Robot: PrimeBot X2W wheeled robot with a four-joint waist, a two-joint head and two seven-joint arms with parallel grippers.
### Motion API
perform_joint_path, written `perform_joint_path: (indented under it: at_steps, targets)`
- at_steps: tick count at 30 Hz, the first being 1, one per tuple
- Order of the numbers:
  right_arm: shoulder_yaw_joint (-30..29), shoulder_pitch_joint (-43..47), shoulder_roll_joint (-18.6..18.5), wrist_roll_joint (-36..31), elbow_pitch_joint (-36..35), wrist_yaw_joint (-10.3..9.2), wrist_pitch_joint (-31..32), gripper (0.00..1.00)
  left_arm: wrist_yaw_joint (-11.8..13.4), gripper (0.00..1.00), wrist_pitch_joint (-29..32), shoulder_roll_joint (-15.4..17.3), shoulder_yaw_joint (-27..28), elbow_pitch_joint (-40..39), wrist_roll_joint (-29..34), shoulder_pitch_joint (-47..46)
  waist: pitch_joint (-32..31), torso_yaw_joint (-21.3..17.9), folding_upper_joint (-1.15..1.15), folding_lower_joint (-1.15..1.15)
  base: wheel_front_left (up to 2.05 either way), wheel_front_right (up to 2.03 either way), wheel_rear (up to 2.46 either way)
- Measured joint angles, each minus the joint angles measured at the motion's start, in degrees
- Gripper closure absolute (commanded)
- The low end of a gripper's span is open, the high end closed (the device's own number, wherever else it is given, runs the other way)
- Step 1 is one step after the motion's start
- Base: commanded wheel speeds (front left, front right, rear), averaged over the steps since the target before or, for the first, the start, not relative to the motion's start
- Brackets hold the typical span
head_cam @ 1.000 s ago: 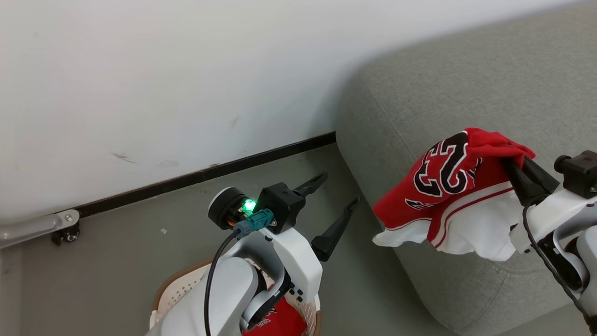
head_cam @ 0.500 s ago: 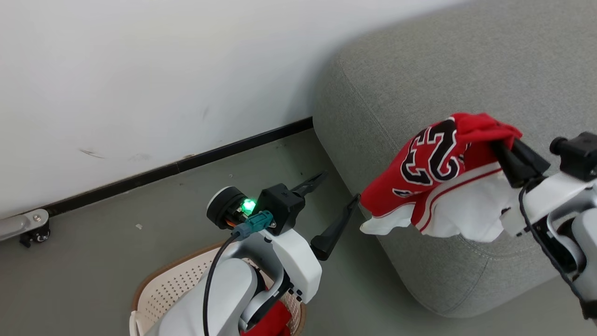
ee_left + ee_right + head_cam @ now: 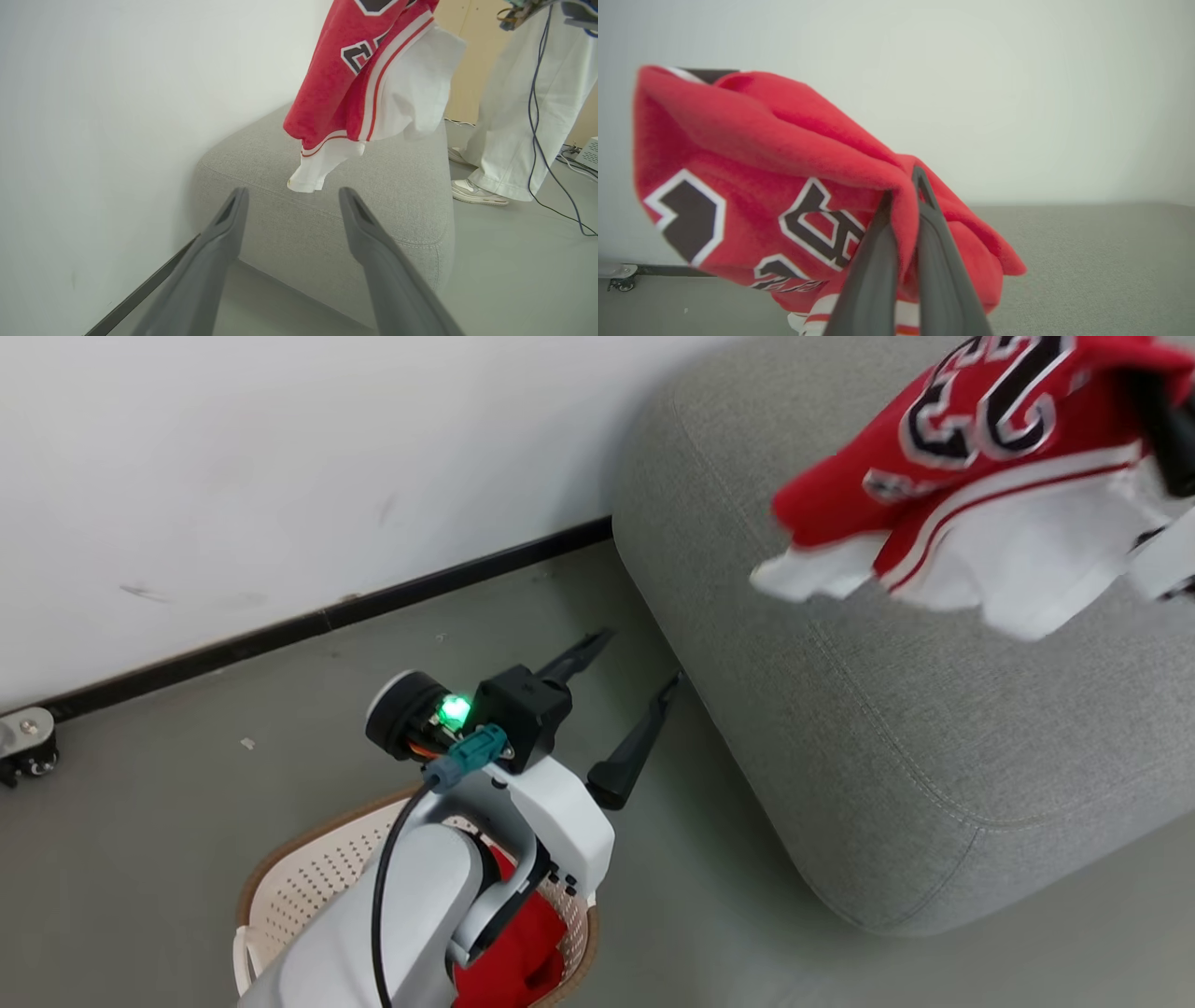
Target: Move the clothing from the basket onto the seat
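Clothing [image 3: 980, 476] in hand is one red "23" garment with white lining, hanging in the air at about 1 o'clock in the head view. It is above the seat [image 3: 887, 728] and apparently not resting on it, though blur makes the gap hard to judge. The right gripper [image 3: 902, 184] is clamped on a fold of its red fabric, fingers pressed together. Another red piece [image 3: 509, 961] lies in the basket [image 3: 313, 887] at 7 o'clock, partly hidden by the left arm. The left gripper [image 3: 638, 657], fingers spread wide and holding nothing, hangs over the floor between basket and seat. By my reading the first transfer is partway: lowering and release remain, then the basket's other piece.
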Motion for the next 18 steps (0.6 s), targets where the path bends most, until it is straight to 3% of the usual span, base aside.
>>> perform_joint_path:
  at_steps: [18]
  targets:
    - [-9.32,-8.56,-8.43,0.40,12.70,-0.01,0.76,1.00,1.93,0.00,3.33,1.18,-0.47,-5.65,3.57,-3.99,7.57,1.01,0.00,0.00,0.00,0.00,0.00]
